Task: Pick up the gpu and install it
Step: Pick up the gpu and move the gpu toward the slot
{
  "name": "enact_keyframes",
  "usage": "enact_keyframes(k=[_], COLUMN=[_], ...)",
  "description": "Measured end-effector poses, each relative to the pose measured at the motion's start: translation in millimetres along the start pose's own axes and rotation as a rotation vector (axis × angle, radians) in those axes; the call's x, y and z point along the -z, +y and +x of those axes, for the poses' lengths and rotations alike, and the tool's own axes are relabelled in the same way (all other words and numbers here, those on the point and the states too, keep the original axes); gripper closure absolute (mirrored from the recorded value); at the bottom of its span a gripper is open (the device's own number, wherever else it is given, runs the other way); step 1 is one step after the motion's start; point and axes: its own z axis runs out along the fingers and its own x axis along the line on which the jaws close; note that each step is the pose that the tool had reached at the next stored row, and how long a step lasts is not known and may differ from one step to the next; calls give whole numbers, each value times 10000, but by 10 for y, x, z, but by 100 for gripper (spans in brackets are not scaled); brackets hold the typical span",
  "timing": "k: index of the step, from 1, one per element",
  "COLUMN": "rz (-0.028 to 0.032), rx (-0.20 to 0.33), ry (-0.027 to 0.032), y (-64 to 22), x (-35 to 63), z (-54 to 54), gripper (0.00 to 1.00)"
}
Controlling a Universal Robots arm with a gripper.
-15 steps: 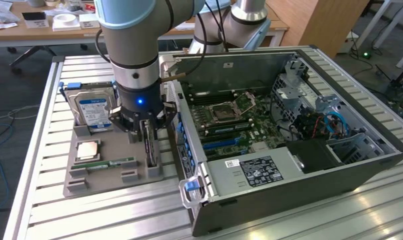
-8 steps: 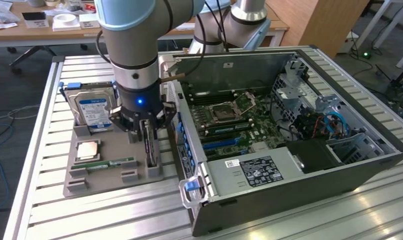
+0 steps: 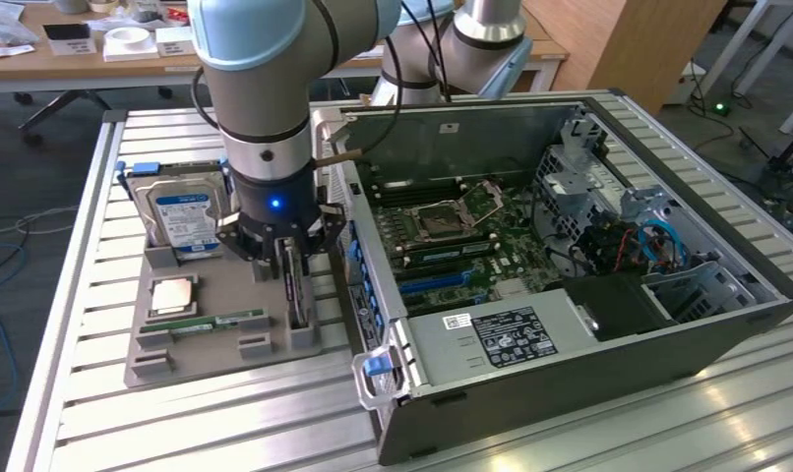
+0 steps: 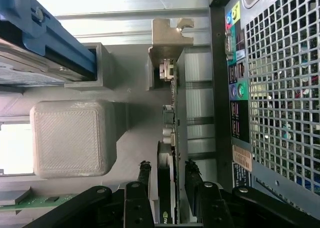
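Note:
The gpu stands on edge in a slot of the grey holder, between the other parts and the open computer case. My gripper hangs straight above it and reaches down over its upper edge. In the wrist view the gripper straddles the thin card. One black finger stands on each side, and a narrow gap shows between each finger and the card, so the gripper is open. The card's silver bracket is at its far end.
The holder also carries a silver hard drive with a blue-white label, a CPU and a green memory stick. The case lies open with its motherboard exposed. Its rear panel runs close beside the card.

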Motion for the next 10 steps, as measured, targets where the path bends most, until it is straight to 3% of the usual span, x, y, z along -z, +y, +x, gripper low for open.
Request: enact_keyframes(k=[10], rz=[22], rx=[1], ry=[0], y=[-10], x=[-11], z=[11], gripper=[58])
